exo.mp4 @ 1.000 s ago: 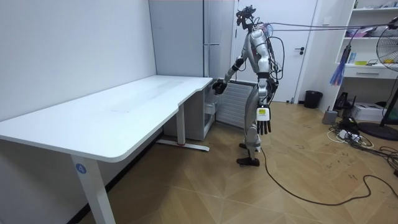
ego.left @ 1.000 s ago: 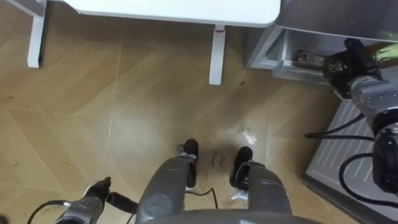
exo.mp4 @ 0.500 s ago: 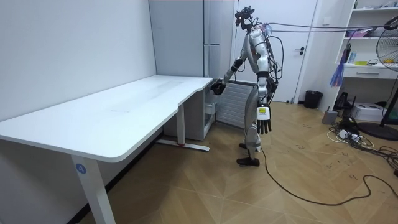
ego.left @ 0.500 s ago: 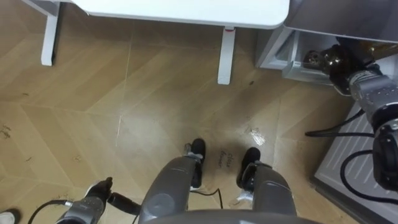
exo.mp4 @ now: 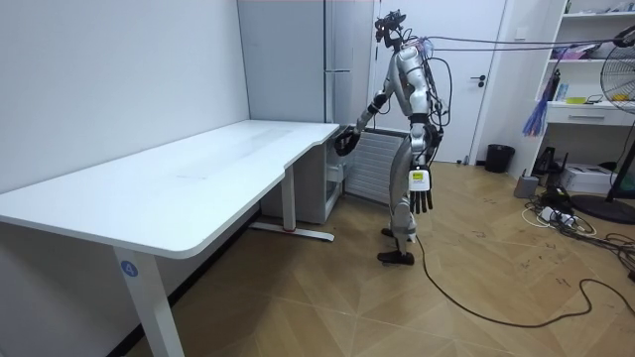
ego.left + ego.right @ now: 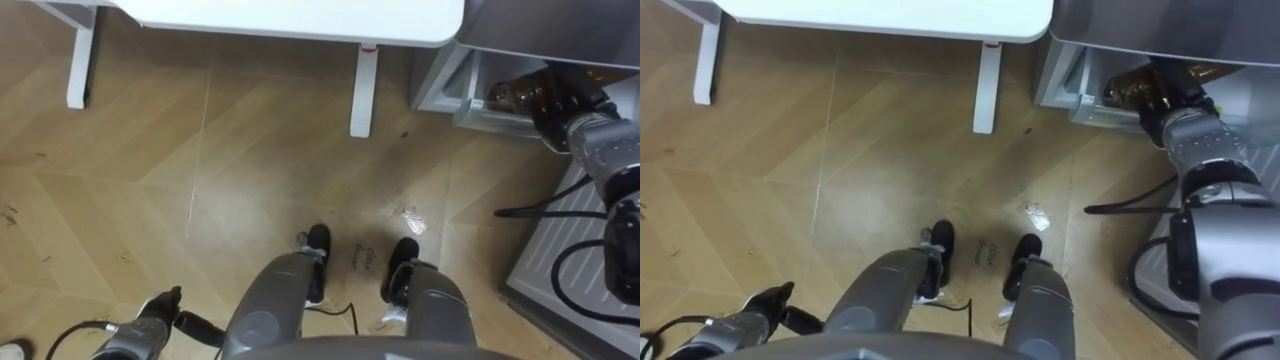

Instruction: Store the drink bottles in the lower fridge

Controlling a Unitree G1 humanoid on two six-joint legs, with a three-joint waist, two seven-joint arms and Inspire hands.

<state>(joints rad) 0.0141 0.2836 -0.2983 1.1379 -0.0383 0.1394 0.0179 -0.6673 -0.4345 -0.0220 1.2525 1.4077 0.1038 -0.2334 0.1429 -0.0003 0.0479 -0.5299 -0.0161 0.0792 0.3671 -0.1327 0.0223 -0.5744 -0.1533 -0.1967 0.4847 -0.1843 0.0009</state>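
A brown drink bottle (image 6: 508,95) lies at the mouth of the open lower fridge compartment (image 6: 468,100), to my right front. My right hand (image 6: 558,97) is around the bottle's middle, at the compartment's edge. The same bottle (image 6: 1125,88) and right hand (image 6: 1167,88) appear in the right eye view. In the room view I stand beside the tall grey fridge (image 5: 337,59) with my right arm stretched down toward its low opening. My left hand (image 5: 423,201) hangs open at my side and also shows at the lower left (image 6: 150,322).
A white table (image 6: 300,15) stands ahead on my left, its leg (image 6: 362,90) close to the fridge. The fridge's open ribbed door (image 6: 545,255) is by my right foot. Bare wooden floor (image 6: 200,170) spreads in front of me and to the left.
The whole picture shifted a little as my head moved. My right hand stays at the fridge opening by the bottle, but its fingers are opening.
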